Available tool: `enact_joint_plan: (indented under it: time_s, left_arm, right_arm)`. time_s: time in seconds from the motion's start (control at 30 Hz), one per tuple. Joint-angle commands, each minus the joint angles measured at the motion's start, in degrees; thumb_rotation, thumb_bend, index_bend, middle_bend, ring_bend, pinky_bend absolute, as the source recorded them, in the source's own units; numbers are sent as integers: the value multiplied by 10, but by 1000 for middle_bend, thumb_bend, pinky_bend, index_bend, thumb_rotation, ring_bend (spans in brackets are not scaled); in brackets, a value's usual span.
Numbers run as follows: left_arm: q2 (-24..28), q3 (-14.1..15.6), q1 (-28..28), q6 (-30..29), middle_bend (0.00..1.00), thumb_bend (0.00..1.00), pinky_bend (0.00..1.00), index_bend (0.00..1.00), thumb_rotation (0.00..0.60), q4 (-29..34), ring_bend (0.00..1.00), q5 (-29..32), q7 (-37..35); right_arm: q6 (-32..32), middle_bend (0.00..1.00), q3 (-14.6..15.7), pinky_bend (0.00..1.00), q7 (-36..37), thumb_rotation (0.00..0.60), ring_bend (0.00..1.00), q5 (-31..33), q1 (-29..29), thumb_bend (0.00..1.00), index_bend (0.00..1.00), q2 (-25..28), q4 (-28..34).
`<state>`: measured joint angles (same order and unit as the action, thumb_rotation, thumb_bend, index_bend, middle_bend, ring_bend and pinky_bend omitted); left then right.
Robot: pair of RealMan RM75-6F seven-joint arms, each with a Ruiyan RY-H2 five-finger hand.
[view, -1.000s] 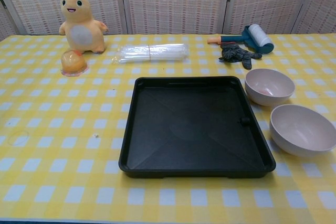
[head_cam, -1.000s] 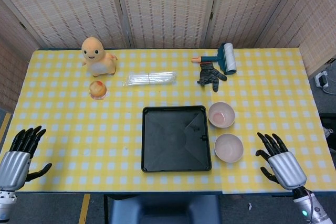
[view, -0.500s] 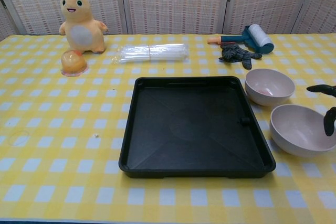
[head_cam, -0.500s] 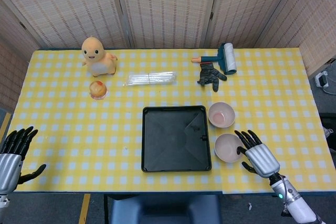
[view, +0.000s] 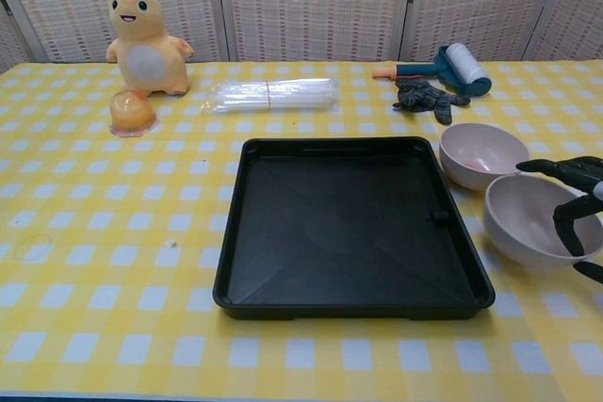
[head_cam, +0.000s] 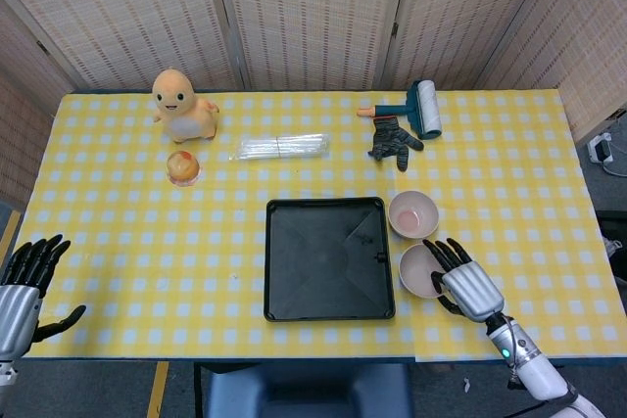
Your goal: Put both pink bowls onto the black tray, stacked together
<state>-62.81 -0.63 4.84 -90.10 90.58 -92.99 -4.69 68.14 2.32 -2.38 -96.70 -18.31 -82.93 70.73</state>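
The black tray (head_cam: 329, 258) (view: 339, 223) lies near the table's front edge, nothing in it. Just right of it stand two pink bowls, one behind the other. The far bowl (head_cam: 412, 213) (view: 483, 154) stands free. My right hand (head_cam: 465, 284) (view: 577, 206) is down at the near bowl (head_cam: 416, 273) (view: 526, 223), its fingers spread over the bowl's right rim and its thumb hanging over the inside; it grips nothing. At the table's front left corner my left hand (head_cam: 24, 286) is open, seen only in the head view.
At the back left sit an orange plush toy (head_cam: 184, 105) (view: 144, 40) and a small orange cup (head_cam: 183, 167) (view: 132, 113). A clear plastic packet (head_cam: 279, 147) (view: 273, 94) lies behind the tray. A dark glove (head_cam: 393, 137) and a lint roller (head_cam: 419, 110) lie behind the bowls.
My right hand has moved left from the table's front right onto the near bowl's right rim. My left hand has hardly moved. The near bowl has shifted slightly back; the far bowl and tray have not moved.
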Motion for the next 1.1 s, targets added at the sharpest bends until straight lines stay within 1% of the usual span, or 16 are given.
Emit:
enact_joint_plan:
  time_s: [0.03, 0.27, 0.43, 0.57, 0.73, 0.87, 0.97, 1.1]
  left_arm:
    - [2, 0, 0, -1, 77, 229, 0, 36, 600, 1, 38, 0, -6]
    - [1, -2, -4, -9, 77, 230, 0, 29, 600, 2, 38, -1, -5]
    - [-1, -3, -3, -5, 77, 230, 0, 23, 600, 4, 38, 3, 0]
    - [2, -4, -5, -8, 77, 230, 0, 23, 600, 10, 39, 6, 2]
    - [7, -6, -9, -15, 77, 230, 0, 23, 600, 12, 38, 6, -6]
    - [11, -5, -10, -15, 77, 230, 0, 24, 600, 11, 39, 7, -14]
    - [16, -5, -11, -17, 77, 230, 0, 24, 600, 12, 38, 6, -21]
    - [21, -8, -14, -24, 77, 230, 0, 25, 600, 11, 39, 8, -30]
  right_arm:
    - [2, 82, 3, 0, -2, 600, 55, -3, -4, 516, 731, -1, 0]
    - [53, 99, -1, 0, 18, 600, 63, -20, -3, 529, 745, 15, 25]
    - [45, 101, -10, 0, 35, 600, 68, -24, -25, 530, 745, 41, 72]
    - [12, 101, -25, 0, 28, 600, 75, -21, -58, 535, 745, 52, 110]
    - [-44, 101, -45, 0, -2, 600, 77, -5, -101, 534, 745, 38, 128]
    - [-98, 98, -63, 0, -11, 600, 79, 25, -136, 534, 745, 10, 122]
    - [-139, 96, -74, 0, -20, 600, 78, 50, -163, 534, 745, -18, 107]
    - [-172, 95, -81, 0, -31, 600, 79, 72, -187, 534, 745, -49, 87]
